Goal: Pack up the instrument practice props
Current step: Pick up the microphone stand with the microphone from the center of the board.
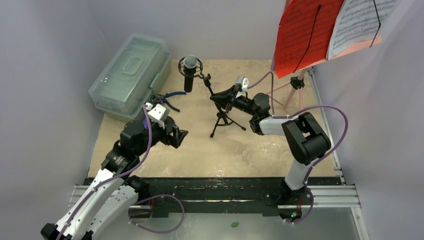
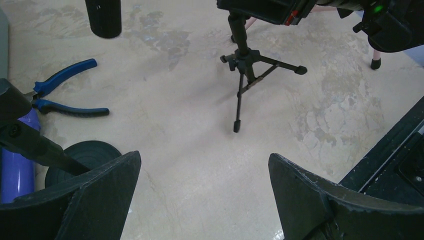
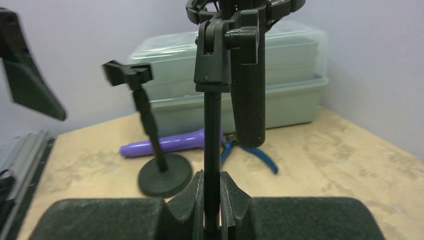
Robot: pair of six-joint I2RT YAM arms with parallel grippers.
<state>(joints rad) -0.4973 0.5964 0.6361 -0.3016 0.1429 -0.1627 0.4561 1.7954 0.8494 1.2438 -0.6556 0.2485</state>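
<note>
- Overhead view: a clear greenish case (image 1: 129,75) sits lid-shut at the bench's far left corner, and its contents cannot be made out. At the far right corner the pink music rack (image 1: 352,49) holds a red page (image 1: 305,35) and a white page (image 1: 360,22), both cut off by the top edge. The pages show printed staves but no readable words. Mid-bench, the right claw (image 1: 226,100) is clenched on the black mic tripod (image 1: 223,120), which carries the black-silver microphone (image 1: 190,70).
- Left wrist view: the left claw (image 2: 200,195) is released, spread wide over bare bench. A purple microphone (image 2: 17,170) lies half hidden behind one finger, near the blue-handled pliers (image 2: 65,95).
- Right wrist view: the pads pinch the tripod's pole. A round-base stand (image 3: 152,140) stands behind it. The case's inside is only a blur – no labels show.
</note>
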